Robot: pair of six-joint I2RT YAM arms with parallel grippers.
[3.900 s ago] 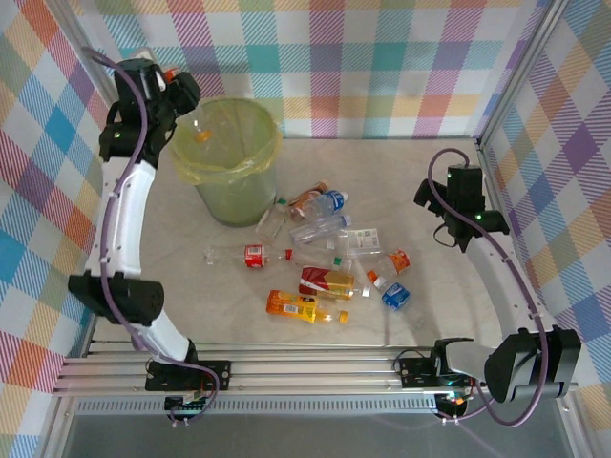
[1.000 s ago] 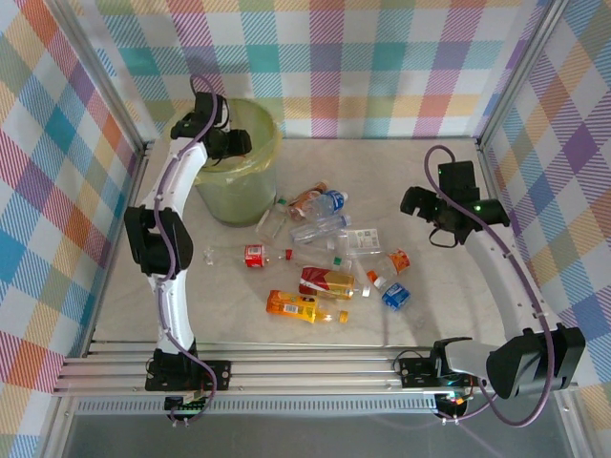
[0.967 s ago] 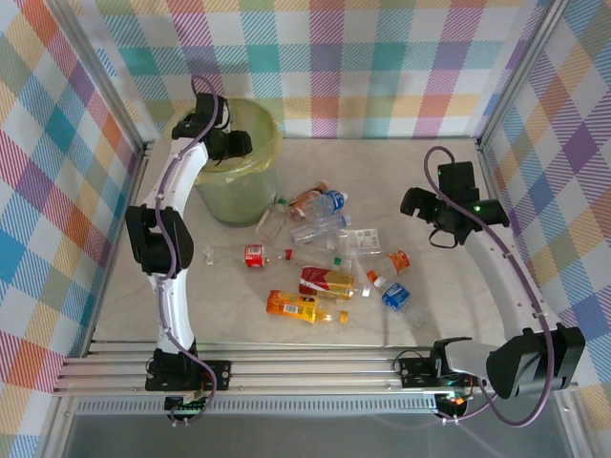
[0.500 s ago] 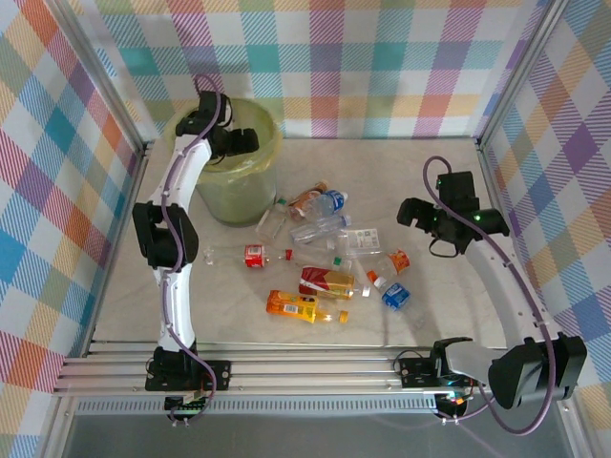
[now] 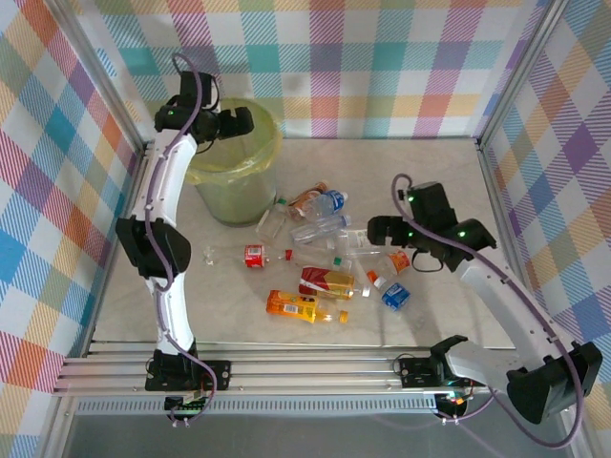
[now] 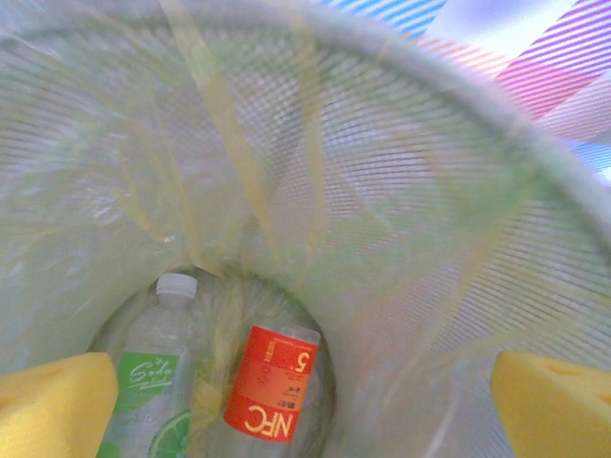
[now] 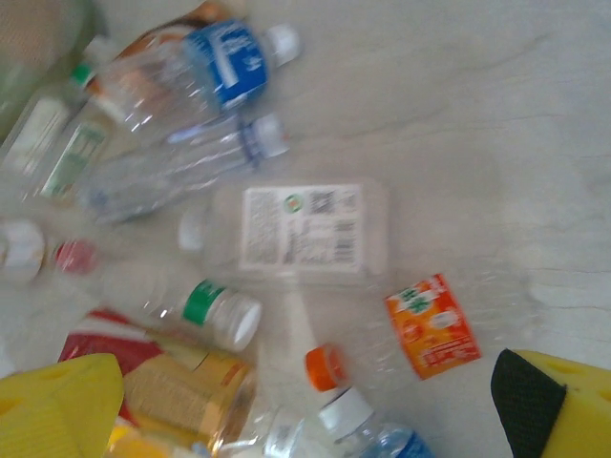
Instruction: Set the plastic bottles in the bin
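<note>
The bin (image 5: 232, 187) stands at the back left, and my left gripper (image 5: 239, 122) hangs open over its mouth. Looking down into the bin (image 6: 430, 191) through my left gripper (image 6: 305, 410), I see a red-labelled bottle (image 6: 272, 386) and a green-labelled bottle (image 6: 153, 382) on the bottom. Several plastic bottles (image 5: 325, 258) lie scattered mid-table. My right gripper (image 5: 378, 229) hovers open above their right side. Between its fingers (image 7: 310, 401) lie a crushed orange-labelled bottle (image 7: 431, 324), a white-labelled flat bottle (image 7: 305, 229) and a blue-labelled bottle (image 7: 224, 62).
Checked walls close in the table on the left, back and right. The metal rail (image 5: 305, 367) with both arm bases runs along the near edge. Bare tabletop (image 5: 430, 172) lies behind the right arm and at the front left (image 5: 220, 315).
My right gripper has swung left from near the right wall to above the bottle pile. My left gripper stays over the bin, while that arm's elbow has shifted.
</note>
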